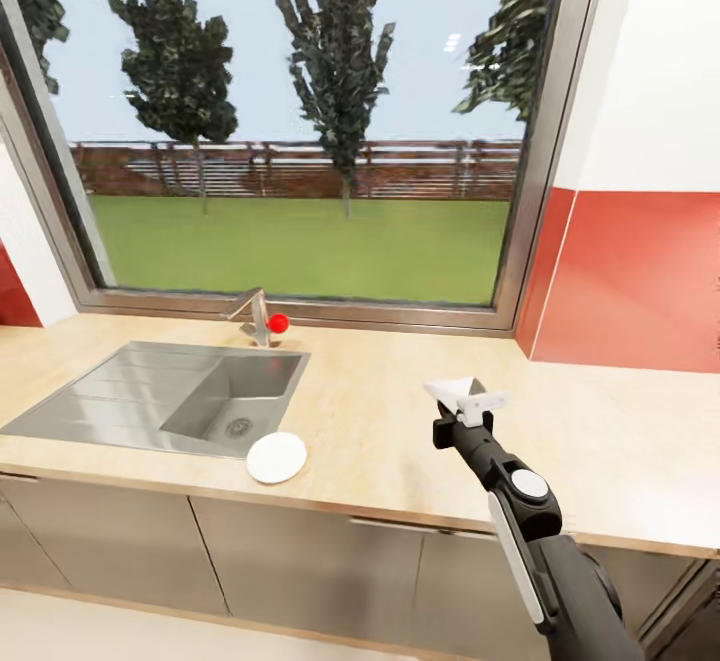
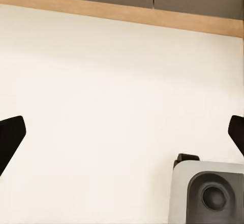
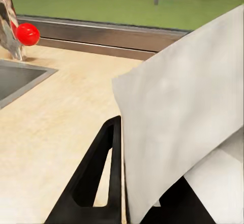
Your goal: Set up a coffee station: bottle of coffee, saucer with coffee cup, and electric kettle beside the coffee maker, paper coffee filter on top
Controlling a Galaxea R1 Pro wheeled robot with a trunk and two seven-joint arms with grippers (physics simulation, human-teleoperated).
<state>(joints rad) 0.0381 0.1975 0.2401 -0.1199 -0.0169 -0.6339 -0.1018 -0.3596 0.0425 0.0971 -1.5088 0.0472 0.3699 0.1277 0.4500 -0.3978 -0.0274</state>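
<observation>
The robot's right hand hangs over the light wood kitchen surface, closed on a white paper coffee filter. The folded cone stands out from the tip of the hand, well to the right of the steel sink and above bare wood. The black and white right arm reaches up to it from the lower right corner of the head view.

In the right wrist view the filter fills most of the frame, a pale creased sheet pressed against a black finger, with the wood surface beneath.

A small round white saucer lies flat on the surface, touching or just beside the front right corner of the sink and close to the surface's front edge. Behind the sink stands a bent steel tap with a red knob, which also appears in the right wrist view. Grey cabinet fronts run below the surface.

A wide window behind the sink looks onto a lawn, trees and a wooden fence. To the right of the sink the wall is red below and white above.

The left hand is open: its two dark fingertips sit wide apart over a pale floor, with a strip of wood trim and grey panels beyond.
</observation>
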